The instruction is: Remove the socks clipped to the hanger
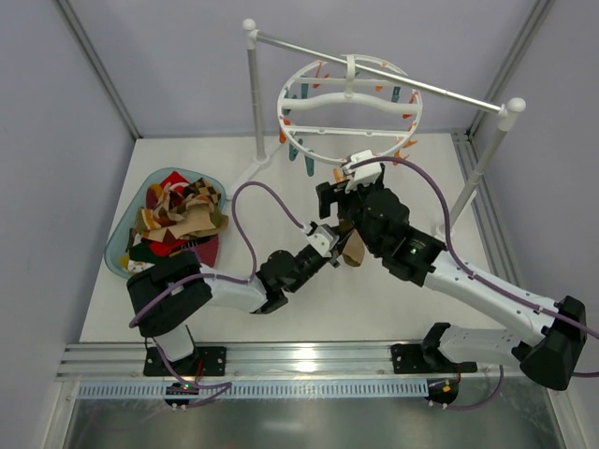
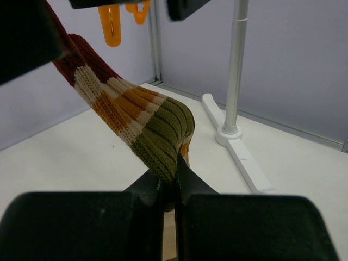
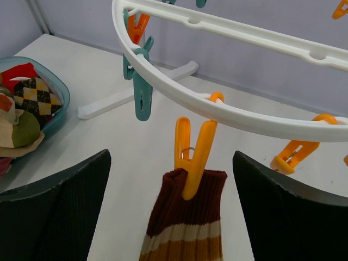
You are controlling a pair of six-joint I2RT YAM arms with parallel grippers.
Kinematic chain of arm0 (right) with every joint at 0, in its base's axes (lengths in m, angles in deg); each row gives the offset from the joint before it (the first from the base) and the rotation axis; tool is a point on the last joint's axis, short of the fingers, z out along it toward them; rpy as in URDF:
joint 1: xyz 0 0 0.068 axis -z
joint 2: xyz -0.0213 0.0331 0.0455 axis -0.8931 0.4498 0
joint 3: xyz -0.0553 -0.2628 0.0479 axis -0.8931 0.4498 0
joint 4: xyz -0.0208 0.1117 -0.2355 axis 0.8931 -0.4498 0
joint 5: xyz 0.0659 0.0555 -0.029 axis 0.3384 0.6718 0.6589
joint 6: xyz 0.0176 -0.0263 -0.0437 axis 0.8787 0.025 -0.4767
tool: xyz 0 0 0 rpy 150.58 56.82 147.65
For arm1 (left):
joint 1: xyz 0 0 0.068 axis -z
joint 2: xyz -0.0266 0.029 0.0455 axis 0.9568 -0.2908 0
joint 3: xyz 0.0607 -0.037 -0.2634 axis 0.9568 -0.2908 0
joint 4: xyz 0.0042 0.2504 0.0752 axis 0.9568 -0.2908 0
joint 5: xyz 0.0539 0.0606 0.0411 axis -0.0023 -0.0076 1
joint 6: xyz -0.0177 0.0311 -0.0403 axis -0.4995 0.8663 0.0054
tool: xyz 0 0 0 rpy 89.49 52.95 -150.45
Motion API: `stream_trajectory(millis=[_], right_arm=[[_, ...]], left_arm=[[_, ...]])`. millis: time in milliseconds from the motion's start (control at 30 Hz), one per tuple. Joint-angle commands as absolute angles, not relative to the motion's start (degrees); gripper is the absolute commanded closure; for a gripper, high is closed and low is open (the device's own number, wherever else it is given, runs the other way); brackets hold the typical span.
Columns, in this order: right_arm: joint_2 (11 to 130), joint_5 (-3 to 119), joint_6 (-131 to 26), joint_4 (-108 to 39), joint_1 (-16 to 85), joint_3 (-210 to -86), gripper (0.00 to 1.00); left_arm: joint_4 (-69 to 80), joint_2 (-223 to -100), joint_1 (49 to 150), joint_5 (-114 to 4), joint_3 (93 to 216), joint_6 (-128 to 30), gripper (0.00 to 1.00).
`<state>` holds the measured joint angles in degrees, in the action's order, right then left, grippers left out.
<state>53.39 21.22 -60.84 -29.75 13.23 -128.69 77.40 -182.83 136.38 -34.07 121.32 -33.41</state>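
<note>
Many socks (image 1: 182, 217) lie in the basin (image 1: 113, 245) beside the hanger (image 3: 228, 115); our left gripper (image 2: 175, 180) pinches one striped sock (image 2: 136, 114) clipped under it, the right gripper (image 3: 169, 157) wide open.

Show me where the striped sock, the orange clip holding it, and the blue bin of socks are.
striped sock (image 3: 168, 212), right wrist view, on its dark red cuff.
orange clip (image 3: 199, 155), right wrist view, on its right prong.
blue bin (image 3: 62, 95), right wrist view, on its near rim.
</note>
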Motion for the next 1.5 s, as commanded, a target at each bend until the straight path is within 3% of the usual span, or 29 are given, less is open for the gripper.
stream_trajectory(millis=[0, 333, 633, 733, 833, 867, 1033, 1067, 1333, 1367, 1400, 1433, 1467], right_arm=[[55.03, 17.63, -60.75, -29.23, 12.20, -132.51, 0.08], [58.63, 5.94, -62.68, -28.44, 10.27, -134.54, 0.12], [60.66, 1.72, -63.65, -28.18, 10.18, -135.85, 0.22], [61.10, 1.98, -63.83, -28.00, 10.18, -136.03, 0.30], [61.80, 1.54, -64.09, -28.00, 10.18, -136.56, 0.46], [62.06, 0.85, -64.18, -27.91, 10.18, -136.65, 0.59], [62.24, -1.35, -64.35, -27.30, 10.18, -136.73, 0.87], [62.15, -1.88, -64.35, -27.12, 10.18, -136.74, 0.96], [61.98, -2.94, -64.62, -26.15, 10.18, -136.30, 0.94], [61.80, -2.85, -64.44, -26.07, 10.27, -135.95, 0.85], [61.54, -2.68, -64.53, -25.63, 10.27, -135.68, 0.68], [60.75, -2.41, -64.44, -25.36, 10.18, -135.33, 0.32], [60.31, -2.41, -64.44, -25.10, 10.18, -134.55, 0.23]], left_arm=[[79.08, -182.13, 137.43, -35.09, 123.43, -31.32, 1.00], [78.20, -182.30, 138.83, -34.92, 124.13, -30.18, 1.00], [77.67, -182.39, 140.06, -34.48, 124.40, -28.86, 1.00], [77.49, -182.30, 140.24, -34.39, 124.57, -28.86, 1.00], [77.40, -182.21, 140.33, -34.39, 124.40, -28.68, 1.00], [77.40, -182.21, 140.33, -34.30, 124.40, -28.51, 1.00], [77.40, -182.30, 140.42, -33.95, 124.40, -28.33, 1.00], [77.32, -182.30, 140.33, -33.95, 124.40, -28.33, 1.00], [77.23, -182.65, 140.42, -31.85, 124.31, -26.75, 1.00], [77.32, -182.65, 140.42, -31.15, 124.22, -26.40, 1.00], [77.32, -182.65, 140.33, -30.36, 124.05, -25.26, 1.00], [77.32, -182.57, 140.07, -28.43, 123.96, -25.08, 1.00], [77.49, -182.30, 139.63, -27.89, 123.61, -24.90, 1.00]])
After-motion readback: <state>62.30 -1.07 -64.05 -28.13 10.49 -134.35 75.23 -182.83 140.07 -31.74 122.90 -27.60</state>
